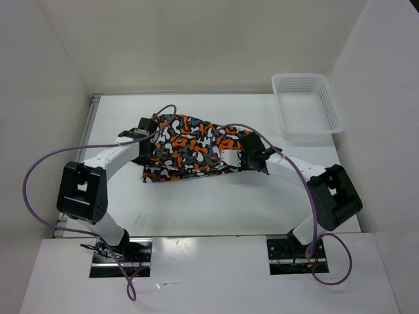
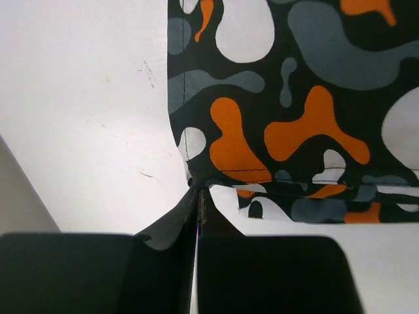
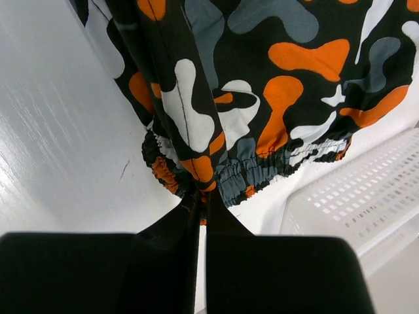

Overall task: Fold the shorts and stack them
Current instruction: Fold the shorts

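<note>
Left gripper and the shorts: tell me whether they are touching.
Touching. The left wrist view shows the left gripper shut on the hem corner of the shorts, with the cloth pinched between its tips.

Lab test cell; white panel walls [image 1: 196,46] box in a white table [image 1: 196,209].

The shorts [image 2: 294,98] are cut off by the top edge in both wrist views, the basket [image 3: 353,203] is clipped at the right, and from above the tips of the left pincer [image 2: 198,193] and right pincer [image 3: 203,193] are hidden.
</note>
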Available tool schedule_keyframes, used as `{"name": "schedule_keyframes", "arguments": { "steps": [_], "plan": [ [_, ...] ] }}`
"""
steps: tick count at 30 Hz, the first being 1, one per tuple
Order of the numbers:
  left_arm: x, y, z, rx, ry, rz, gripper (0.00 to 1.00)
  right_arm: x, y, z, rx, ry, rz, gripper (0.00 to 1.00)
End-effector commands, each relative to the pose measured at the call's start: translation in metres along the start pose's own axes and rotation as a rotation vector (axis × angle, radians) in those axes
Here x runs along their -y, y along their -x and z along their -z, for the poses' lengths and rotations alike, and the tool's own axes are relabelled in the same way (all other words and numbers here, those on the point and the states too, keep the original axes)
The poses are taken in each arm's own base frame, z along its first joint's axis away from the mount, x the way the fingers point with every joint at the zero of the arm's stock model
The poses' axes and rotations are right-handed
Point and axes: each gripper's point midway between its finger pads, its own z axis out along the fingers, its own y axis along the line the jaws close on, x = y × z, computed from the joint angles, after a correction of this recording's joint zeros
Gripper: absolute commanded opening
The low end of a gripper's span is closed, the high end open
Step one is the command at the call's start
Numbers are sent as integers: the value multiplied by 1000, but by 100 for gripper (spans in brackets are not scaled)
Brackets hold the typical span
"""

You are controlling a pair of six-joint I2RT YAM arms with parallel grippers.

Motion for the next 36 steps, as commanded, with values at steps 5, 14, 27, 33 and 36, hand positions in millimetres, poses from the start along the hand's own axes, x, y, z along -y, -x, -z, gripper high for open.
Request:
{"name": "schedule_keyframes", "arguments": {
  "steps": [5, 14, 27, 33, 36],
  "plan": [
    [8, -20, 66, -119, -165, -50, 0, 17, 5, 17, 14, -68, 6, 0],
    [31, -88, 71, -348, -258, -126, 0, 25, 6, 17, 3, -94, 20, 0],
    [66, -127, 67, -502, -320, -270, 51, 18, -21, 17, -111, -52, 111, 68],
    [44, -76, 73, -358, -335, -116, 52, 89, 31, 63, 191, -138, -283, 79],
    [40, -32, 72, -214, -379, -26, 52, 105, 57, 83, 327, -118, -427, 79]
  ]
}}
